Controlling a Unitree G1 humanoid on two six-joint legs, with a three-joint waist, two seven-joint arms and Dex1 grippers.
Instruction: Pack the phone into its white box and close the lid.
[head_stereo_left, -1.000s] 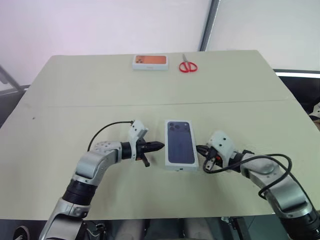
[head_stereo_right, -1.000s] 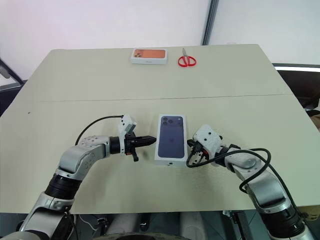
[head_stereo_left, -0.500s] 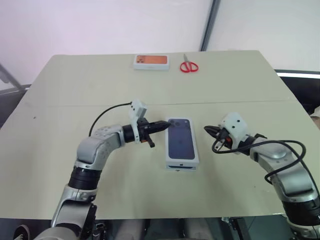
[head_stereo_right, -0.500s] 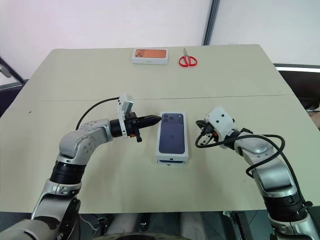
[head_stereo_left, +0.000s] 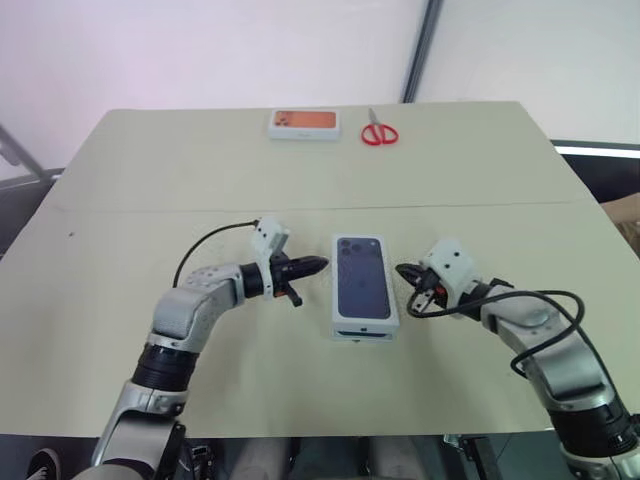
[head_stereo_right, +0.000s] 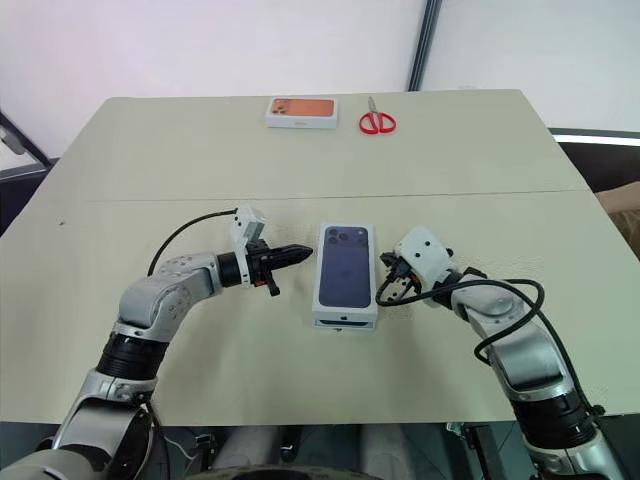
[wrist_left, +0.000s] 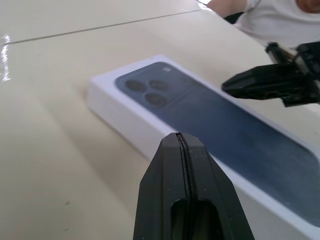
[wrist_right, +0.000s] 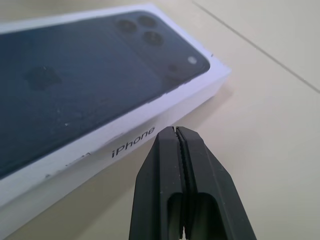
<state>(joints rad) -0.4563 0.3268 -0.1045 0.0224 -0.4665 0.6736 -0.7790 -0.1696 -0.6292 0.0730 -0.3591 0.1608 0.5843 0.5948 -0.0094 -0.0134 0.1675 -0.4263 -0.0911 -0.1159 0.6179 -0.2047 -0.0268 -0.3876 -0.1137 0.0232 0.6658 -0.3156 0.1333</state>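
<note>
The lid (head_stereo_left: 362, 282), white with a dark blue phone picture on top, sits not fully closed over the white box (head_stereo_left: 362, 334) in the middle of the table. The phone is hidden. My left gripper (head_stereo_left: 320, 266) is shut and empty, pointing at the lid's left side with a small gap. My right gripper (head_stereo_left: 401, 271) is shut too, holds nothing, and points at the lid's right side from close by. In the left wrist view the shut fingertips (wrist_left: 179, 146) face the lid (wrist_left: 215, 117), with the right gripper (wrist_left: 231, 85) beyond it. The right wrist view has the lid (wrist_right: 75, 75) just past my right gripper (wrist_right: 175, 133).
At the table's far edge lie a white box with an orange picture (head_stereo_left: 303, 123) and red scissors (head_stereo_left: 378, 132). A seam crosses the beige table (head_stereo_left: 150, 185). A person in a white shirt (wrist_left: 272, 20) is beyond the table's right side.
My left gripper has drawn back from the lid's far left corner and now points at its left side. My right gripper has come closer to the lid's right side. The lid lies as before.
</note>
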